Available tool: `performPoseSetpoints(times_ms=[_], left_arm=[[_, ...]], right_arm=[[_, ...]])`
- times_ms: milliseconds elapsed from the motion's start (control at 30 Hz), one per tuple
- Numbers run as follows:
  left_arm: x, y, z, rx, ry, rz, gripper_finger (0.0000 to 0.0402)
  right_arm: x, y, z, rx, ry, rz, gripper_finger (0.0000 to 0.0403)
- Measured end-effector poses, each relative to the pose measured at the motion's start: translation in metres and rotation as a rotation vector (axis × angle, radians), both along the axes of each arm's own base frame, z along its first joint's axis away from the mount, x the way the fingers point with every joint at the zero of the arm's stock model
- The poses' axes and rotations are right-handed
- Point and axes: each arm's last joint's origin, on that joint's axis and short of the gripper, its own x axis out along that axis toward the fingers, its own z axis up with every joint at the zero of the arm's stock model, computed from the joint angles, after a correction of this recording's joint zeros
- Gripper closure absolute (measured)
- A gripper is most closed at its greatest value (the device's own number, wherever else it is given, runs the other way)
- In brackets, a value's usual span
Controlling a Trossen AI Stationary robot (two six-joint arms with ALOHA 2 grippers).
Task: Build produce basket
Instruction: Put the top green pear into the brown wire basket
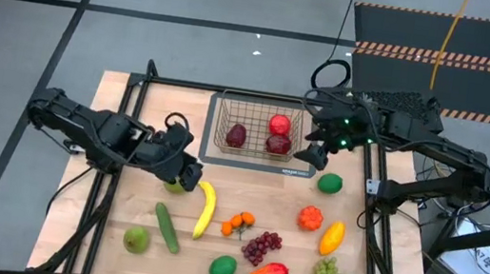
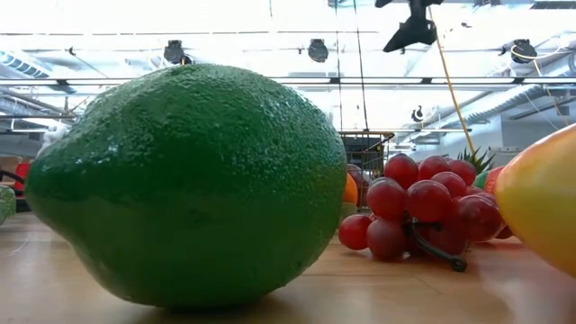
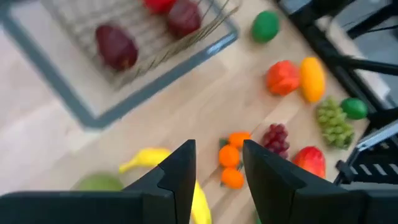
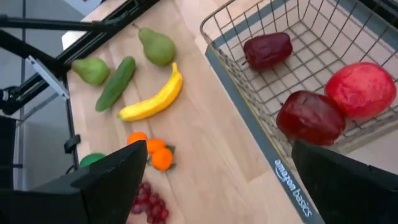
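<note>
1. High view: the basket (image 1: pixel 259 127) is seen at the table's far middle, three red fruits inside; the right gripper (image 1: pixel 312 154) is held just beside its right end, the left gripper (image 1: pixel 184 173) near the banana (image 1: pixel 206 208).
2. Left wrist view: its jaws are parted narrowly, nothing between them.
3. Right wrist view: jaws are spread wide, empty, beside the basket.
</note>
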Motion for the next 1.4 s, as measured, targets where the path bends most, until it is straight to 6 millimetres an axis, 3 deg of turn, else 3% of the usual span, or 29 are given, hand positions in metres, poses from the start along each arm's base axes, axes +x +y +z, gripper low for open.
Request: performPoseSetpoints(times_ms=[267, 433, 667, 933, 1400], left_arm=[[0.002, -0.009, -0.032, -0.221, 0.080, 0.176, 0.0268], [-0.001, -0.012, -0.069, -0.404, 0.233, 0.314, 0.0268], [-0.009, -0.012, -0.102, -0.548, 0.409, 0.438, 0.0268], [-0.013, 0.006, -0.123, -0.531, 0.494, 0.507, 0.0268], [-0.015, 0.044, -0.140, -0.460, 0.574, 0.470, 0.0268]], right_arm=[[-0.019, 0.014, 0.004, 0.032, 0.043, 0.020, 0.0008], [-0.034, 0.027, 0.008, 0.045, 0.049, 0.066, 0.0008], [-0.054, 0.041, 0.018, 0.067, 0.004, 0.102, 0.0008], [-0.065, 0.043, 0.023, 0.019, -0.033, 0.072, 0.0008], [-0.056, 0.042, 0.022, 0.007, -0.035, 0.028, 0.0008]])
